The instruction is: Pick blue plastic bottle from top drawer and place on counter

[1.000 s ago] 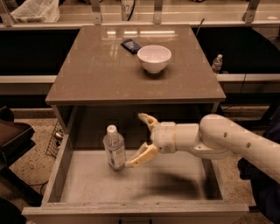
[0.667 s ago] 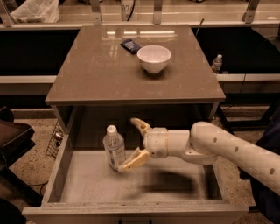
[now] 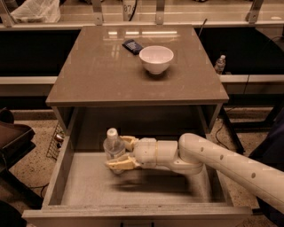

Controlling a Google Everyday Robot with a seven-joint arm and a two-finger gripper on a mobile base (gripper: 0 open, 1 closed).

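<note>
The blue plastic bottle (image 3: 113, 145), clear with a white cap, stands upright in the open top drawer (image 3: 133, 190), left of its middle. My gripper (image 3: 119, 152) reaches in from the right on a cream arm. Its two fingers (image 3: 120, 163) lie on either side of the bottle's lower body, one behind and one in front, close against it. The bottle's base shows below the front finger. The counter (image 3: 97, 71) is the glossy grey-brown tabletop above the drawer.
A white bowl (image 3: 156, 59) and a small dark flat object (image 3: 132, 46) sit on the counter's far half. A tiny clear bottle (image 3: 220, 64) stands on a rail at the right. A white bag (image 3: 35, 11) lies at the back left.
My gripper has moved left across the drawer, from beside the bottle to around it, and its fingers have narrowed toward the bottle. The bottle has stayed upright in the same spot.
</note>
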